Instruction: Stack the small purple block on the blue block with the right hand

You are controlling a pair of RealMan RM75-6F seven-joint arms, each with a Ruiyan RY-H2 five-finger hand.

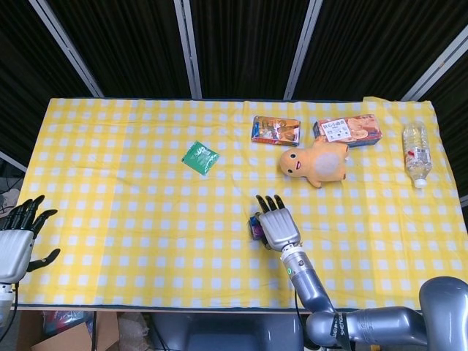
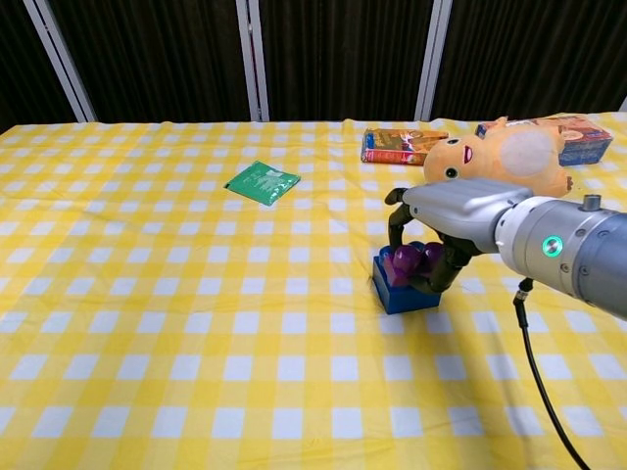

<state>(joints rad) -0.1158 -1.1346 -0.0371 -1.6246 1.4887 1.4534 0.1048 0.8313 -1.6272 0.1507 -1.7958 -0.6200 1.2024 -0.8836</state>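
In the chest view the small purple block (image 2: pixel 406 259) sits on top of the blue block (image 2: pixel 400 291) at the table's middle. My right hand (image 2: pixel 446 217) reaches over it from the right, its fingers (image 2: pixel 396 227) curled down around the purple block and gripping it. From the head view my right hand (image 1: pixel 278 229) covers the stack; only a sliver of the blue block (image 1: pixel 255 225) shows at its left side. My left hand (image 1: pixel 16 245) hangs off the table's left edge, fingers spread, holding nothing.
A green packet (image 2: pixel 262 182) lies to the back left. An orange plush toy (image 2: pixel 505 157) lies just behind my right hand, with two snack boxes (image 1: pixel 276 130) (image 1: pixel 348 129) beyond it. A plastic bottle (image 1: pixel 416 153) lies at the far right.
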